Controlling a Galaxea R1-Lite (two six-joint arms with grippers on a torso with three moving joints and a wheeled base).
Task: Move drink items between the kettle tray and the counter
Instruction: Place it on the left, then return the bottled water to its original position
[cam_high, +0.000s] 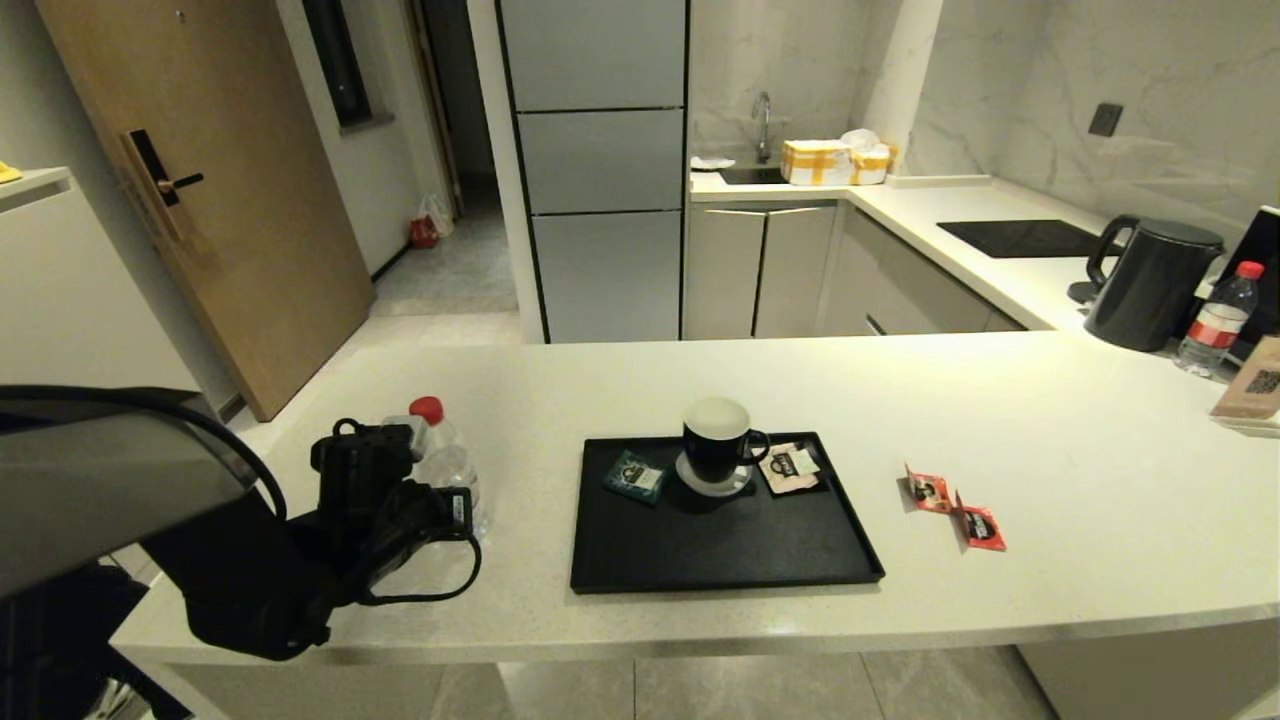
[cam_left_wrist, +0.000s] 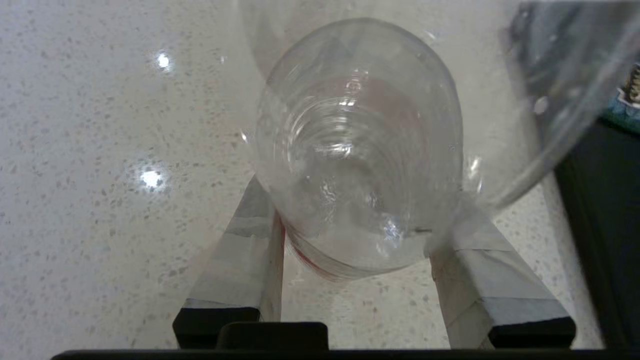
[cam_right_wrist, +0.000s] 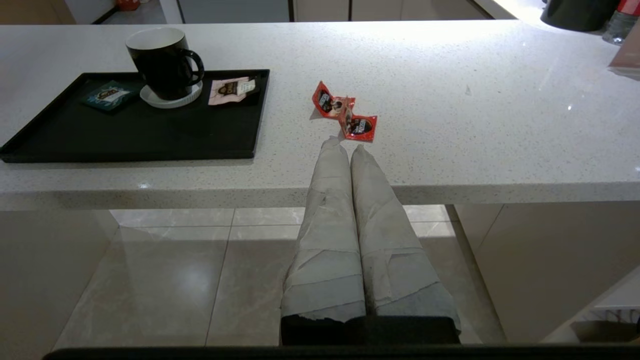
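A clear water bottle (cam_high: 447, 462) with a red cap stands upright over the counter (cam_high: 1050, 440), left of the black kettle tray (cam_high: 720, 560). My left gripper (cam_left_wrist: 362, 220) is shut on the bottle (cam_left_wrist: 357, 150), both taped fingers (cam_left_wrist: 252, 240) pressing its sides. Whether the bottle's base rests on the stone I cannot tell. Two shiny red sachets (cam_high: 930, 490) (cam_high: 983, 526) lie on the counter right of the tray. My right gripper (cam_right_wrist: 345, 145) is shut and empty, held before the counter's front edge and pointing at the sachets (cam_right_wrist: 345, 112).
On the tray (cam_right_wrist: 125, 145) stand a black mug (cam_high: 717, 445) on a white coaster, a teal packet (cam_high: 634, 476) and a pale pink packet (cam_high: 790, 465). A black kettle (cam_high: 1150, 285), a second bottle (cam_high: 1218, 320) and a card stand at the far right.
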